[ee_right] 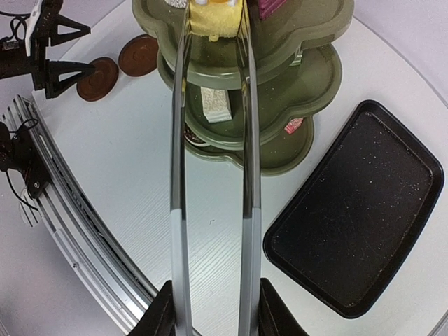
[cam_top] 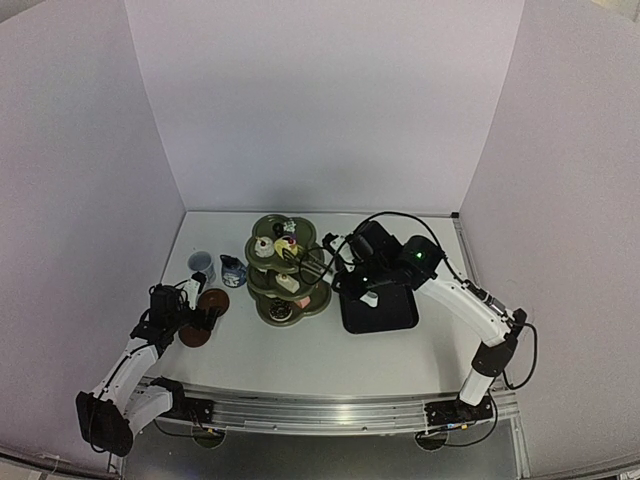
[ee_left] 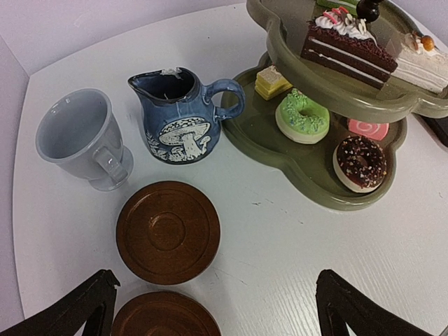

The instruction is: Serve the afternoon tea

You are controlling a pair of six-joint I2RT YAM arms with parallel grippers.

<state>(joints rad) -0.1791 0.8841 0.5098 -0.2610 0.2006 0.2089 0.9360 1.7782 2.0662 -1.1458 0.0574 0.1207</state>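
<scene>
The dark green three-tier stand (cam_top: 288, 270) carries several small pastries. In the left wrist view its rim (ee_left: 329, 91) holds a chocolate cake slice (ee_left: 346, 45), with a green donut (ee_left: 302, 115) and a chocolate donut (ee_left: 360, 161) below. The pale blue cup (ee_left: 80, 136), blue jug (ee_left: 182, 115) and two brown saucers (ee_left: 168, 231) (ee_left: 164, 315) stand left of it. My left gripper (ee_left: 215, 283) is open and empty above the saucers. My right gripper (ee_right: 213, 308) is shut on the metal tongs (ee_right: 175, 175), whose tips pinch a yellow pastry (ee_right: 210, 19) at the stand's upper tier (ee_right: 308, 42).
A black rectangular tray (cam_top: 385, 310) lies right of the stand, under the right arm; it also shows in the right wrist view (ee_right: 357, 217). White walls close in the table on three sides. The metal rail (cam_top: 310, 405) runs along the near edge.
</scene>
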